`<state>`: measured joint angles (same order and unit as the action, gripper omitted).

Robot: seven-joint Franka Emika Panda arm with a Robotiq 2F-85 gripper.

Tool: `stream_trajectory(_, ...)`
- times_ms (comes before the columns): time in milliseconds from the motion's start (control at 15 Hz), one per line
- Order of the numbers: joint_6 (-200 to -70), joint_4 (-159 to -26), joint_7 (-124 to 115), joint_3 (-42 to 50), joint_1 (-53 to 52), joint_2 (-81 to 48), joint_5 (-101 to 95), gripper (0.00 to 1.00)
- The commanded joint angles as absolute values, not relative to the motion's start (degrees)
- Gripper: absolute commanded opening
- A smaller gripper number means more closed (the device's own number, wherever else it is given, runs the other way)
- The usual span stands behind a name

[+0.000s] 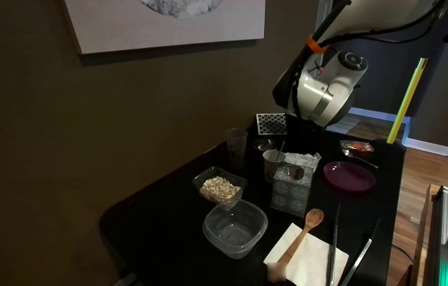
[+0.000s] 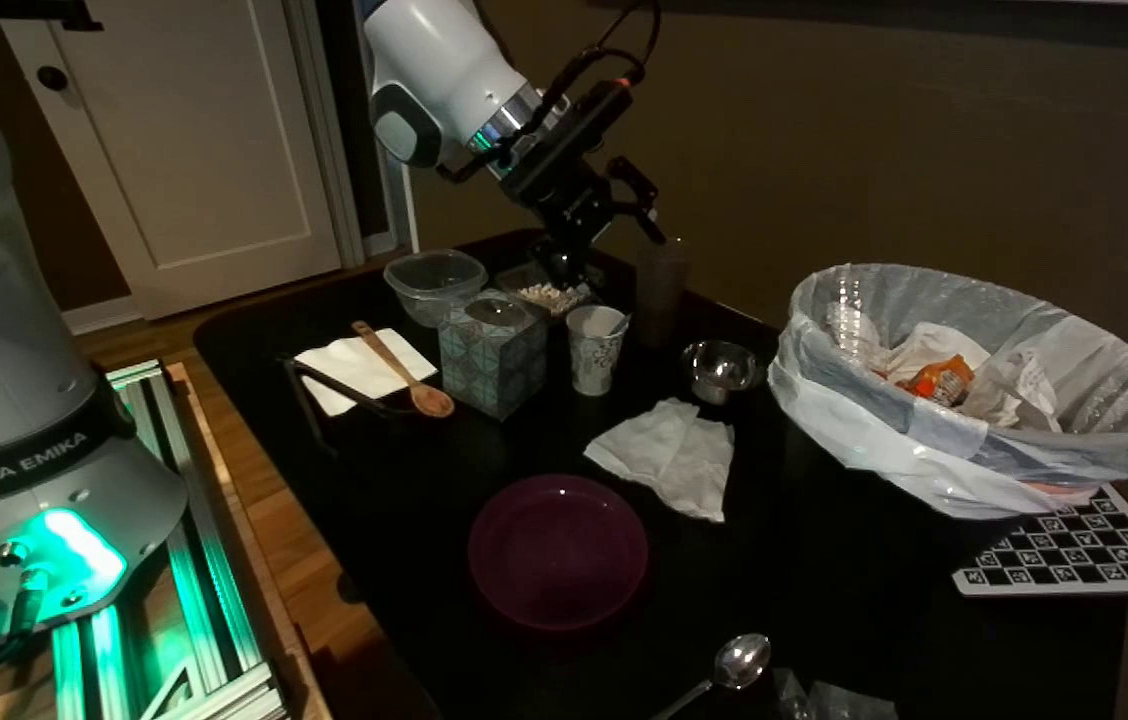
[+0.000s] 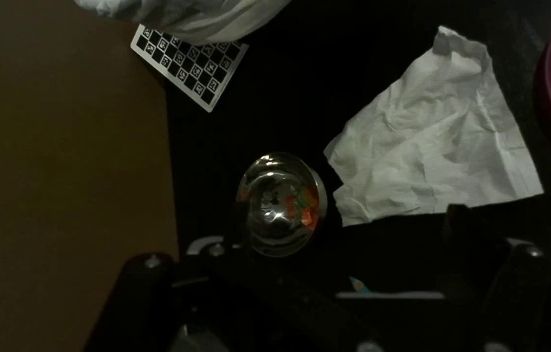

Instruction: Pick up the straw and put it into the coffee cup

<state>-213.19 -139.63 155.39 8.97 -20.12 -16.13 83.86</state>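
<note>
- At the left, in an exterior view, I see the patterned box [image 2: 494,355]; it has, I think, no role in this work.
- To the right of it stands the coffee cup [image 2: 592,358], white with a print, upright on the table [image 2: 824,560], just beside this box. To me it seems to need no handling.
- A little more to the right, and higher than the cup, hangs the gripper [image 2: 613,253]. Its jaws are spread wide and I see nothing held between them.
- Then comes the straw [image 2: 621,324], thin and blue, tilted inside the cup, with its upper end above the rim. How deep it goes, the cup wall hides. The work does not look finished; left is still to pick something up with the gripper.
- Farthest right I notice the metal bowl [image 2: 719,370], apart from the cup and probably not needed.
</note>
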Motion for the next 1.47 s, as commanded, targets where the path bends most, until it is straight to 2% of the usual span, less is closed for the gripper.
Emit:
stream_trajectory(0,-205.0,-140.8,158.4,10.3,-17.3,-6.7,89.3,1.00)
stream_trajectory(667,-184.5,-142.3,151.6,13.7,-12.4,3.2,99.2,1.00)
stream_trajectory(1067,-170.8,-146.1,131.3,15.9,-10.9,5.8,88.9,1.00)
stream_trajectory(1133,-168.3,-146.4,126.4,11.1,-5.3,6.0,86.0,1.00)
stream_trajectory(1333,-160.6,-147.1,113.3,9.9,-1.5,7.0,77.8,1.00)
stream_trajectory(1400,-164.6,-144.9,120.7,11.6,-4.8,4.7,82.7,1.00)
